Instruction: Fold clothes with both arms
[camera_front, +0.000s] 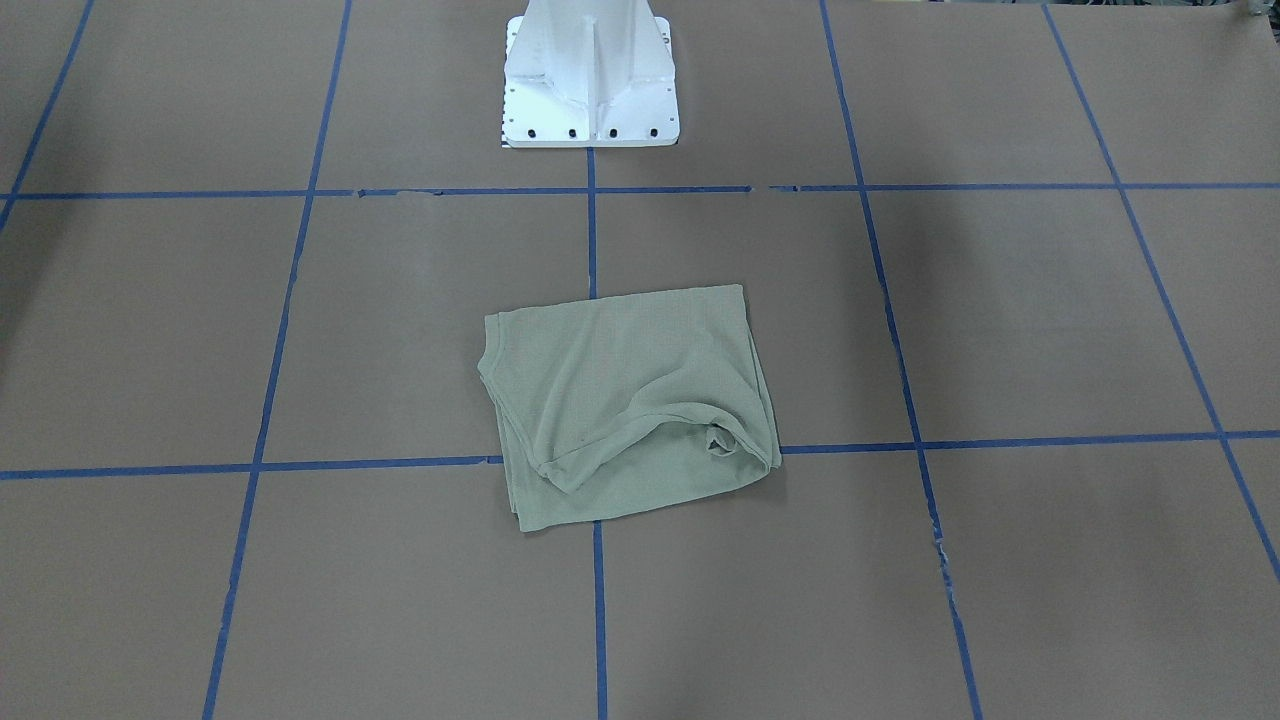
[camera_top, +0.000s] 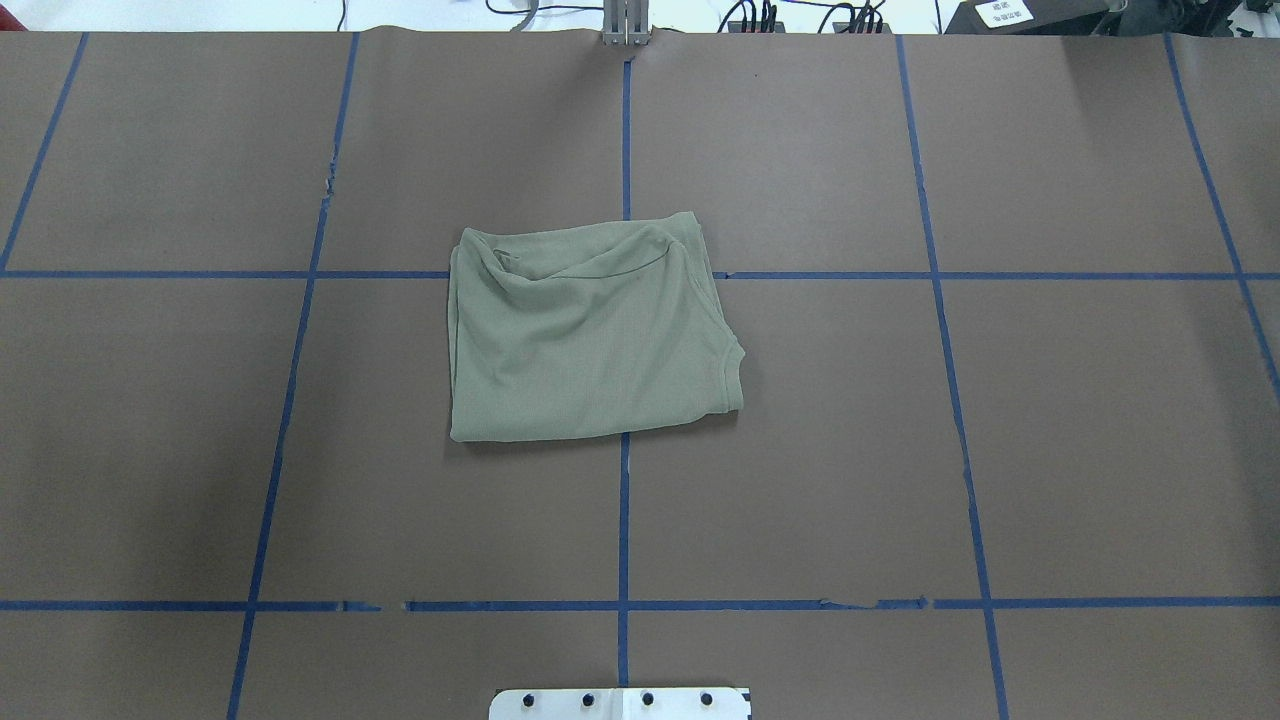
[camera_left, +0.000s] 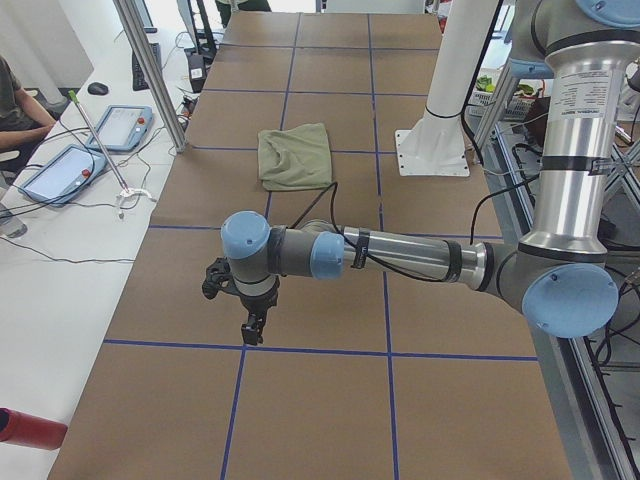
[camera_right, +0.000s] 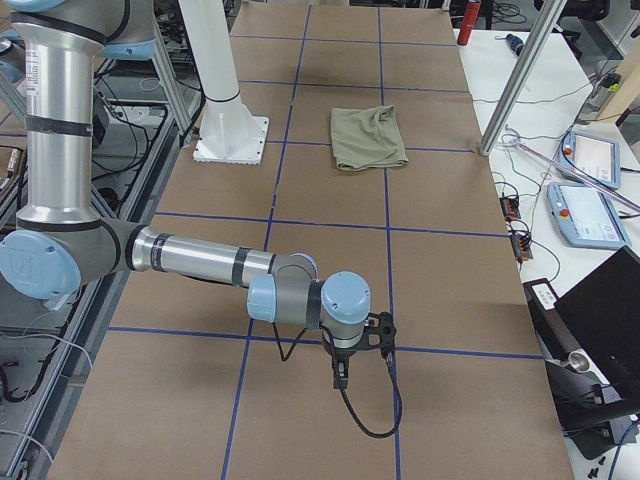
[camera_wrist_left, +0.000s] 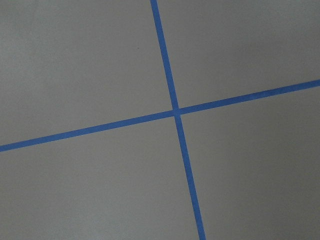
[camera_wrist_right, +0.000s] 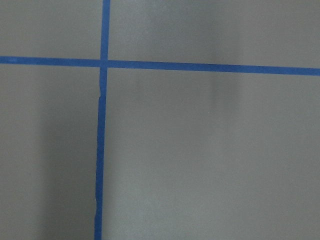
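The table (camera_top: 1050, 450), covered in brown paper and gridded with blue tape (camera_top: 624, 520), is the largest thing here. In the overhead view bare paper shows on every side of the shirt, out to the picture's borders.

The left arm (camera_left: 400, 258) stretches low over the table's end on its own side, and the right arm (camera_right: 200, 262) does the same at the opposite end. Both are well apart from the cloth. The white pedestal base (camera_front: 588, 80) stands between them, near the robot's edge. A slanted metal post (camera_right: 510, 90) rises at the operators' edge, near the shirt's far side. We judge it the only thing a reach across would need to mind.

The shirt (camera_top: 590, 335) lies at mid-table, over the centre tape line and in front of the pedestal. It is already a compact, roughly square packet, so we judge the folding largely done. What may be left is tidying.

The left gripper (camera_left: 250, 335) and the right gripper (camera_right: 340, 383) point down over bare paper. They show only in the side views, so we cannot tell how their jaws stand. Neither holds any cloth.

Smallest are the flaws. A puckered ridge (camera_top: 500, 260) sits at the far corner on the robot's left. On the robot's right a lower layer (camera_top: 736, 352) juts past the top edge.
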